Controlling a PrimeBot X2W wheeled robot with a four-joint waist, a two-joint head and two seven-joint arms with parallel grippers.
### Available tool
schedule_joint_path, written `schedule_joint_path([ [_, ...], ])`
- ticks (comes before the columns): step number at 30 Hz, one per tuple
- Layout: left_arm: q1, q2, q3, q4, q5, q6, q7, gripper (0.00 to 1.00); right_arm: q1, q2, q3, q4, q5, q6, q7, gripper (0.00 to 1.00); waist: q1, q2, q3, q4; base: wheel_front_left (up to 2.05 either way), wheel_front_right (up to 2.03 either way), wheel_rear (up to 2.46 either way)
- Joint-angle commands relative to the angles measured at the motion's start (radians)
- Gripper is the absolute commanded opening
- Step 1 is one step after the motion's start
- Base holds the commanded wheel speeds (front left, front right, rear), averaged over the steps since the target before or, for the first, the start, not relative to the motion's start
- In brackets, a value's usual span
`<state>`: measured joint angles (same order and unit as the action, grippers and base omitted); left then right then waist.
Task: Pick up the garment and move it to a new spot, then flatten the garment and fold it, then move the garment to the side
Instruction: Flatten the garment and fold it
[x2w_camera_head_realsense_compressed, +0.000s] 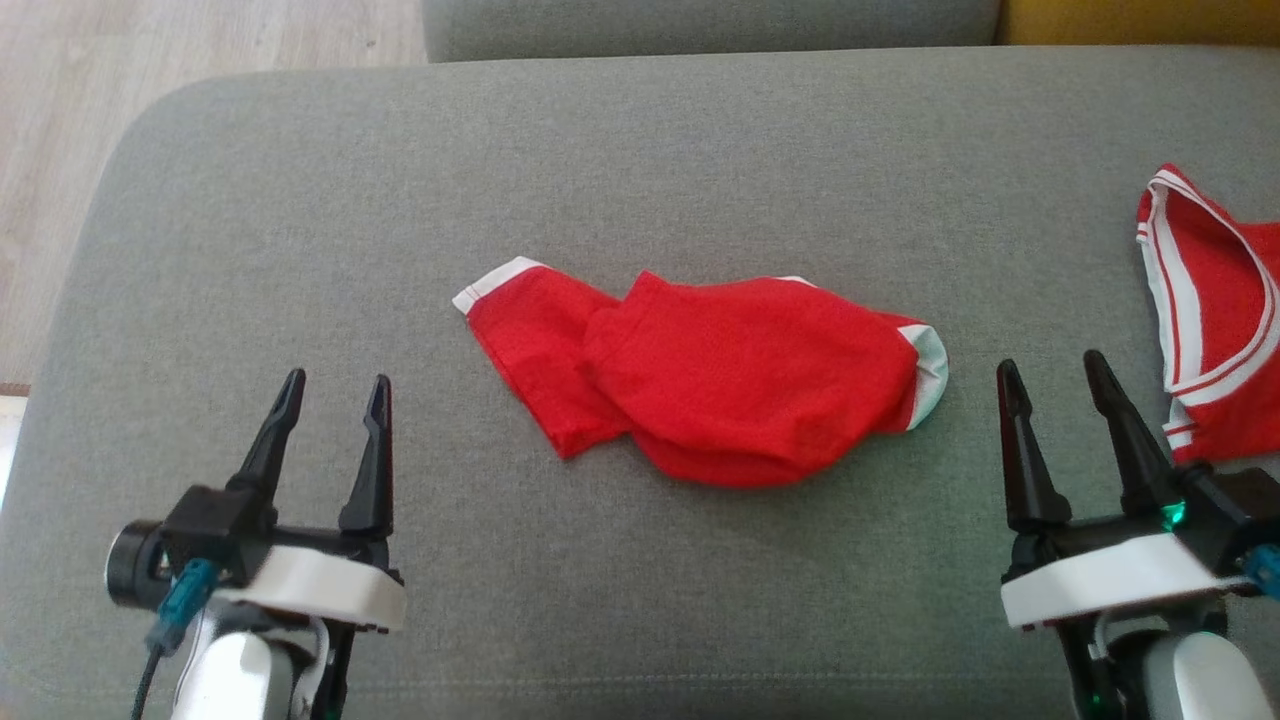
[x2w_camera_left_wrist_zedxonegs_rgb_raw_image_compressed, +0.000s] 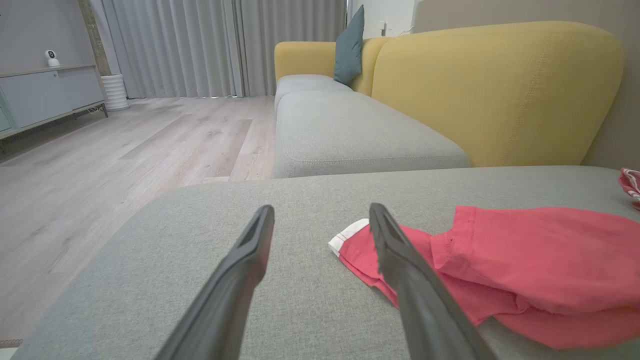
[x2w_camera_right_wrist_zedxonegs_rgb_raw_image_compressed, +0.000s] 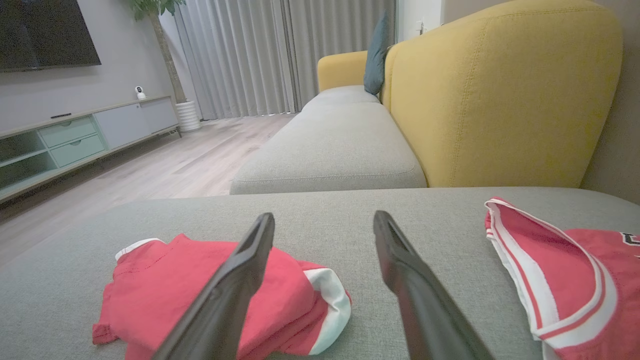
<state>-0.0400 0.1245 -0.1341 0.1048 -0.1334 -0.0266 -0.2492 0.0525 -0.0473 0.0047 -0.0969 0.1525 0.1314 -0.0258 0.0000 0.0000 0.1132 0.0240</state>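
While the garment (x2w_camera_head_realsense_compressed: 720, 375) lies bunched on the sofa cushion (x2w_camera_head_realsense_compressed: 300, 200), the left hand (x2w_camera_head_realsense_compressed: 338, 376) and right hand (x2w_camera_head_realsense_compressed: 1048, 360) wait with fingers spread and empty; pick-up, flattening and folding appear outstanding

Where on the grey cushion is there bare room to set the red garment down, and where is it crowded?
Bare: the grey cushion on its left, between the red garment and the rounded left edge, and the wide strip behind the garment. Crowded: the right end, where the striped garment lies beside the open right end effector.
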Motion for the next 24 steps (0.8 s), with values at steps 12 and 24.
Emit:
schedule_joint_path([
  [12,-0.108,0.012,-0.03,-0.027,-0.019,-0.039,0.041,1.0,-0.03,-0.003,0.027,-0.058,0.011,-0.001,0.009,1.0,0.0,0.0,0.035,0.001,0.0,0.0,0.0],
  [24,-0.347,0.006,-0.247,0.145,-0.18,-0.103,0.322,1.0,-0.062,-0.003,0.061,-0.032,0.033,-0.001,0.01,1.0,0.0,0.0,0.08,-0.071,0.0,0.0,0.0],
])
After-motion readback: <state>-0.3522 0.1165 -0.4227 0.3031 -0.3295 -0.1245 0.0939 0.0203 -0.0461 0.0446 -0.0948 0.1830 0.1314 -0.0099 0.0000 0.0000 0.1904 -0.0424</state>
